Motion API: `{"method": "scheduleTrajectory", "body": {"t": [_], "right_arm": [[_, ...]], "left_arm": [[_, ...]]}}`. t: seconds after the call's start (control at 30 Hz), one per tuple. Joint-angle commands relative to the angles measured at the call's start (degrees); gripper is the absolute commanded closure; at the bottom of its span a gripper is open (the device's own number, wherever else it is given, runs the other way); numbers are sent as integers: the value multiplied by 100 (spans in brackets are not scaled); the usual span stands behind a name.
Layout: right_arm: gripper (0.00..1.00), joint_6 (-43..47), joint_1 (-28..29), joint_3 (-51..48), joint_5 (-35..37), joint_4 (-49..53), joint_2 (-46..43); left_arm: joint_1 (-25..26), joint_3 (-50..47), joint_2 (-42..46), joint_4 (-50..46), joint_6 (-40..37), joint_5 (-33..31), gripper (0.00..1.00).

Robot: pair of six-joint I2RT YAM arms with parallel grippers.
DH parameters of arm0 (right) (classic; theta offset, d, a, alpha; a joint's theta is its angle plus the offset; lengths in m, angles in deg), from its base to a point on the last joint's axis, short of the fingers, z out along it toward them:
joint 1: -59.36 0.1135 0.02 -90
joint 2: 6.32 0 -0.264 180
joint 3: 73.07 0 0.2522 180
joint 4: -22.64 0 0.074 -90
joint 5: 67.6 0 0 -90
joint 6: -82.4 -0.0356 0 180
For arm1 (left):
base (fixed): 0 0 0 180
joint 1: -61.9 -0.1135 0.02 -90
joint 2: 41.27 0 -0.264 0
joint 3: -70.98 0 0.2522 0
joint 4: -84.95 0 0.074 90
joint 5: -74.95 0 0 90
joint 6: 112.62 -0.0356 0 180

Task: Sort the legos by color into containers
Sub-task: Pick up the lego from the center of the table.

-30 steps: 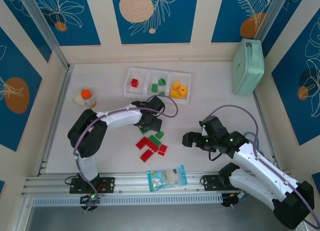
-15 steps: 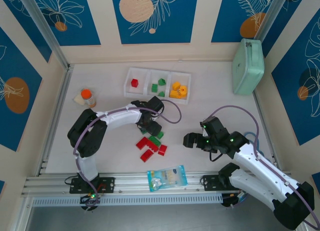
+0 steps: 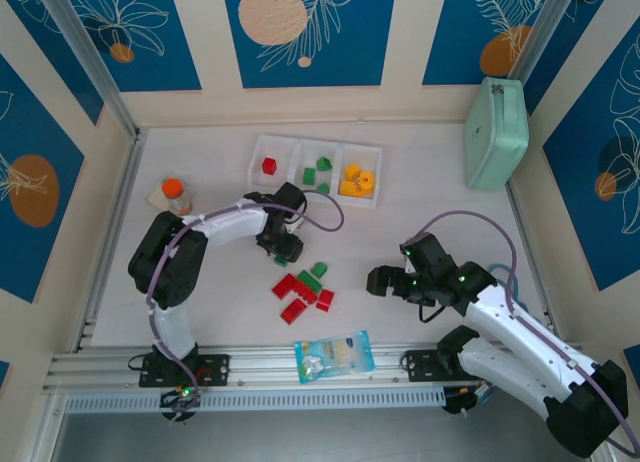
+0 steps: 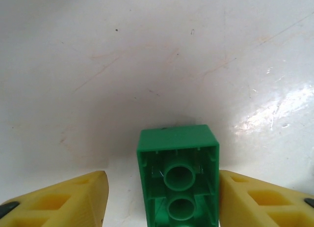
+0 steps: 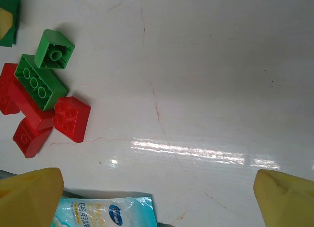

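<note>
A green lego [image 4: 177,175] lies between my left gripper's [image 4: 162,180] yellow fingers, hollow side toward the camera. The right finger touches it and a gap shows on the left side. From above, the left gripper [image 3: 283,248] hangs just behind the left side of the loose pile of red legos [image 3: 296,294] and green legos [image 3: 318,270]. The white tray [image 3: 300,139] behind it holds one red, several green and several yellow legos, one colour per compartment. My right gripper [image 3: 378,280] stands open and empty, right of the pile [image 5: 71,118].
An orange-capped bottle [image 3: 174,192] stands at the left. A mint-green case [image 3: 497,132] leans at the back right. A clear blue-printed bag [image 3: 335,354] lies at the near edge, and the bag [image 5: 105,212] is close to my right gripper's left finger.
My left gripper has moved left and slightly back from the top of the pile to the green lego. The right arm has held still.
</note>
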Motion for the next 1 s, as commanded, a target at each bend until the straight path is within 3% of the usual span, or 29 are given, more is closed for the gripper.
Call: {"method": "scheduleTrajectory", "body": {"t": [0.0, 0.3, 0.53, 0.77, 0.97], "right_arm": [[0, -43, -19, 201, -32, 15, 62], [0, -43, 25, 293, -25, -63, 231], [0, -30, 33, 300, 93, 8, 156], [0, -78, 25, 265, 281, 62, -97], [0, -101, 3, 188, 318, 132, -236]], "left_arm": [[24, -91, -65, -79, -202, 388, 44], [18, -212, -207, -88, 147, 492, 56], [21, -167, -21, -166, 569, 316, 75], [8, 354, 452, -59, 1002, -89, 76], [-178, 1555, 63, 15, 1191, -312, 75]]}}
